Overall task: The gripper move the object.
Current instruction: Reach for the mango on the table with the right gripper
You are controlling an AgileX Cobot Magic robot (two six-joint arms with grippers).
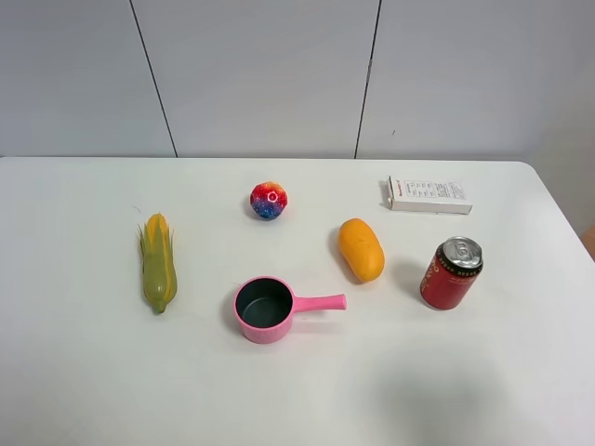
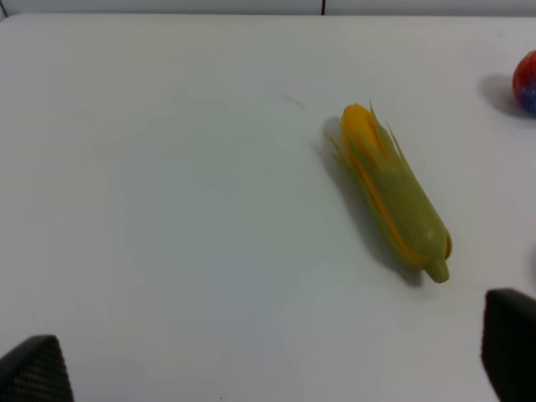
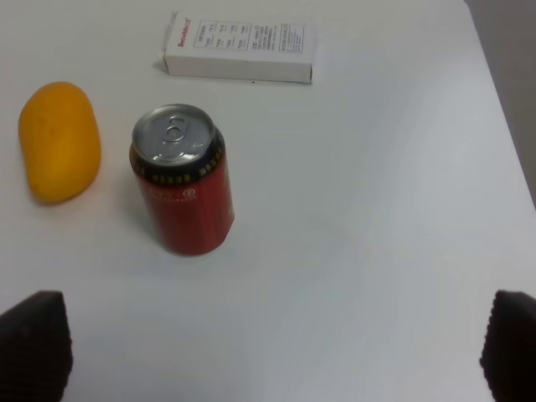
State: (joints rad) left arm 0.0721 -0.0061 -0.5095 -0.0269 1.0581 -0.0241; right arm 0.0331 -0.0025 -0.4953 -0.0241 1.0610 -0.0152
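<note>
A white table (image 1: 74, 390) meets a pale wall (image 1: 260, 74) — panels split by dark seams.

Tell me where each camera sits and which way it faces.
Exterior high: looks down from above across the table toward the back wall; corn cob, ball, mango, pink pot, soda can, white box; no robot part shows.
Left wrist: on the left arm, angled down at the corn cob; left gripper shows, fingertips wide apart.
Right wrist: on the right arm, angled down at soda can, mango, white box; right gripper shows, fingertips wide apart.
Shared: exterior and right wrist both show the mango.
</note>
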